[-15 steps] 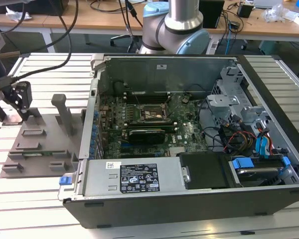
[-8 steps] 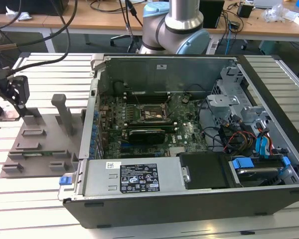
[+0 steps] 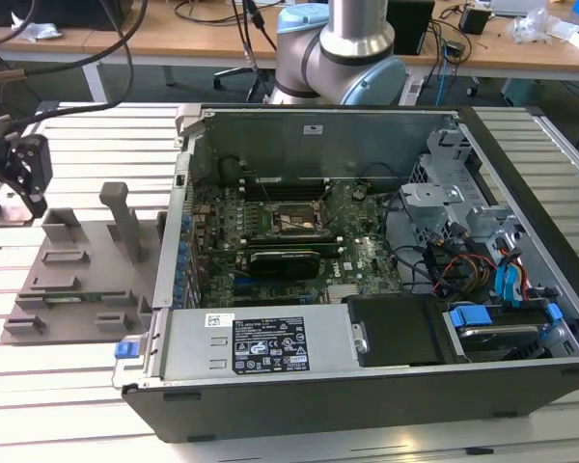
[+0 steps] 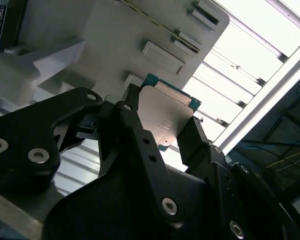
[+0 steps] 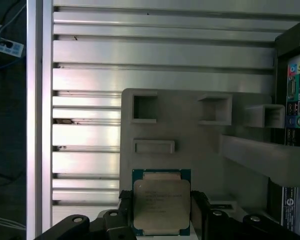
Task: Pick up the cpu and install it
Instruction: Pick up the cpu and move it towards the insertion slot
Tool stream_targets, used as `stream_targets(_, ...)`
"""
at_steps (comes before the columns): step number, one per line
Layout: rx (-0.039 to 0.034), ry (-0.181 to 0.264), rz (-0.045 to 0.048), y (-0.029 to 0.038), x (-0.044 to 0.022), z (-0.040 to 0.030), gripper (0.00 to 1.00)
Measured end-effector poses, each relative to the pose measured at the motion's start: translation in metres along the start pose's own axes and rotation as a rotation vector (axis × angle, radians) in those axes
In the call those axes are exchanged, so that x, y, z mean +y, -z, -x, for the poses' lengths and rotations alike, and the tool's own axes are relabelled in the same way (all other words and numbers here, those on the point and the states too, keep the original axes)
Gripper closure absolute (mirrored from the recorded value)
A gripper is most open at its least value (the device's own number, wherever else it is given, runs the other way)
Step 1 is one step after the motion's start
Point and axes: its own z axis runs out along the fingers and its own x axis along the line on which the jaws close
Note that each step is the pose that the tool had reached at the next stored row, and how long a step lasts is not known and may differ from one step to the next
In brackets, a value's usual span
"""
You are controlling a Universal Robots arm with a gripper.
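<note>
Clamped one cpu [image 5: 161,202] by opposite edges in the gripper [image 4: 162,120], with fingers [image 4: 190,135] closed on it, above the grey tray [image 5: 200,150] near the bench's [image 3: 87,125] edge at the exterior view's left. Likely best kept level, squeezed on the rim only. Counted: one cpu, one tray, one open computer case [image 3: 318,135], two fingers.

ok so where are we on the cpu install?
Pick looks done: the gripper is shut on the cpu, apparently lifted clear of the grey tray. In hand: the exterior view shows the gripper out by the tray, outside the computer case. Left: the install, since the motherboard socket holds no cpu yet.
</note>
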Motion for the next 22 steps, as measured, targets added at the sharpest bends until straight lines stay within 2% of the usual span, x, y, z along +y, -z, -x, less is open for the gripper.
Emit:
stream_targets(2,-0.0001,0.000,0.0000,0.0039,-0.0001,0.0001,0.45)
stream_targets(9,-0.0001,0.000,0.0000,0.0240,-0.0007,0.0007,0.45)
stream_targets(13,0.0000,0.000,0.0000,0.0312,-0.0009,0.0009,0.45)
stream_targets(18,0.0000,0.000,0.0001,0.0474,-0.0013,0.0013,0.45)
stream_targets(22,0.0000,0.000,0.0000,0.0547,-0.0015,0.0016,0.45)
